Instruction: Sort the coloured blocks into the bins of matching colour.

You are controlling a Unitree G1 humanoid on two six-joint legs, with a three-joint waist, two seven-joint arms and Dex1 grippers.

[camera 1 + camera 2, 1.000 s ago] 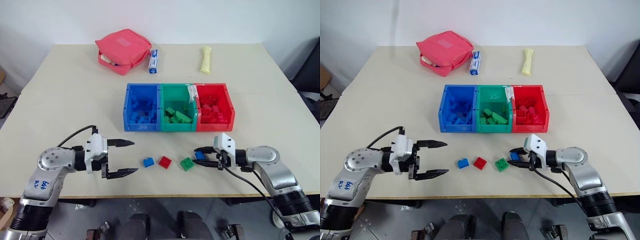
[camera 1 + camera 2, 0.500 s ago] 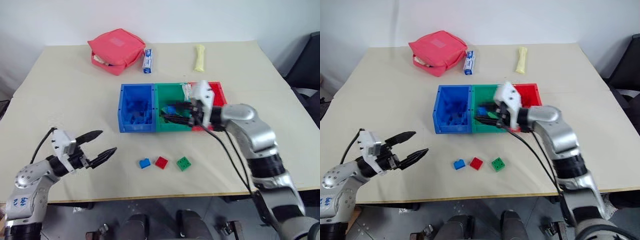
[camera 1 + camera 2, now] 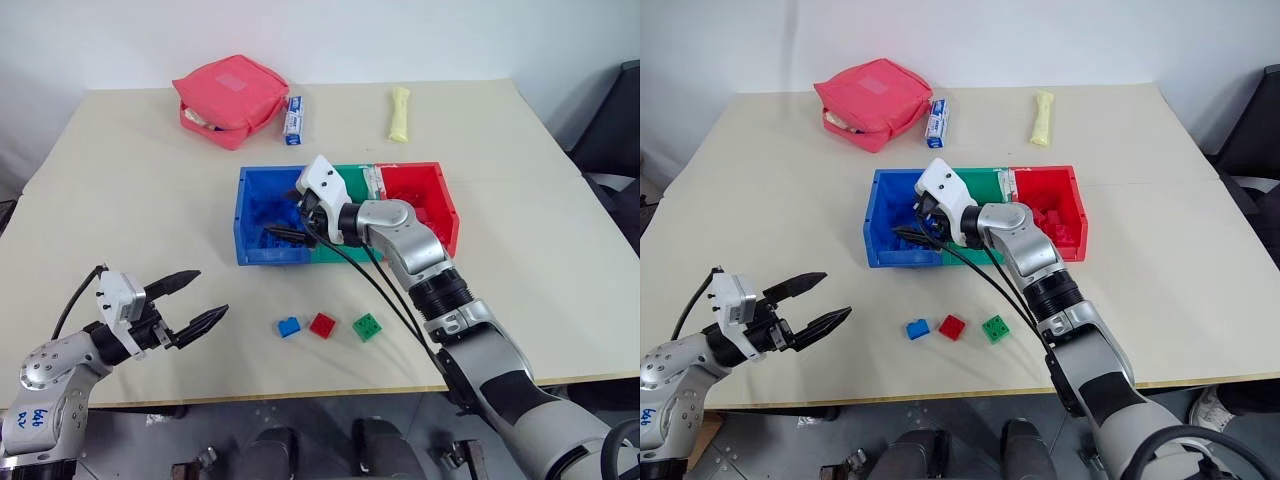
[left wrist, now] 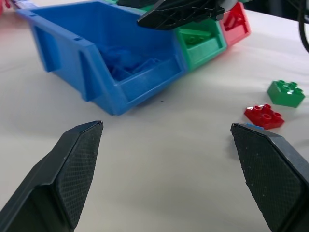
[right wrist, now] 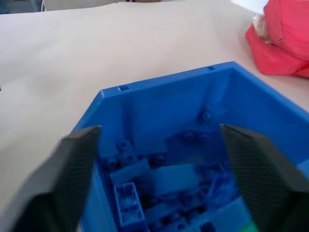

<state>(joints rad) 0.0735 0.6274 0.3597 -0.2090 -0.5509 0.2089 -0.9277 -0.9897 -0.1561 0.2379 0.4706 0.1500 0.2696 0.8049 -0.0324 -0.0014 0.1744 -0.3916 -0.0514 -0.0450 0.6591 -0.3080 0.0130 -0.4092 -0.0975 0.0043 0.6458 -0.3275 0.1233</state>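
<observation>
My right gripper [image 3: 290, 222] hovers over the blue bin [image 3: 248, 215], open, with nothing between its fingers [image 5: 77, 159]. Below it several blue blocks [image 5: 145, 174] lie inside the blue bin [image 5: 159, 89]. The green bin [image 3: 350, 171] and red bin [image 3: 447, 215] adjoin it on the right, each holding blocks. Three blocks sit in a row near the table's front: blue [image 3: 291, 326], red [image 3: 323, 324] and green [image 3: 367, 326]. My left gripper [image 3: 208, 293] is open and empty at the front left, pointing toward the blue bin.
A pinkish-red zipped pouch [image 3: 224, 100], a small blue-and-white box [image 3: 292, 120] and a pale yellow roll [image 3: 398, 113] lie at the back of the table. A dark chair [image 3: 615, 130] stands off the right edge.
My right gripper rose from the table's front, carried a blue block leftward over the bins to the blue bin and opened; the block is gone from its fingers. My left arm drew back to the left.
</observation>
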